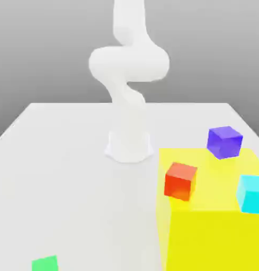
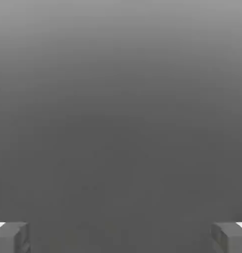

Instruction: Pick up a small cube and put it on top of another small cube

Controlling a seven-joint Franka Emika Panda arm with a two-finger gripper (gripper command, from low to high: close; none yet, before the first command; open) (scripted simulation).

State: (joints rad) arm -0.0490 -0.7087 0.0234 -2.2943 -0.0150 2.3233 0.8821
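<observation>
Your gripper (image 2: 121, 238) is spread wide, its two fingers (image 2: 230, 238) well apart at the edges of the hand view. Grey backdrop (image 2: 121, 123) behind them, paler at one end.

Your Panda arm (image 1: 129, 63) is white, upright over its base (image 1: 128, 147), with a bent section midway and the upper part running out of the exterior view's top. Base sits on the white table (image 1: 73, 185), toward the far side.

Task cubes: you have three on the big yellow block (image 1: 216, 241), which is at the exterior view's right and runs past the frame. Red cube (image 1: 180, 181) is on top near the block's edge on the exterior view's left, turned at an angle. Blue-violet cube (image 1: 224, 142) is farther back on the top, also turned. Cyan cube (image 1: 252, 195) is at the block's near edge, cut by the exterior view's right border. All three stand apart from each other.

Green cube (image 1: 45, 263) is low at the exterior view's left, well apart from the block, cut by the bottom border. Can't tell you which cube is the pick.
</observation>
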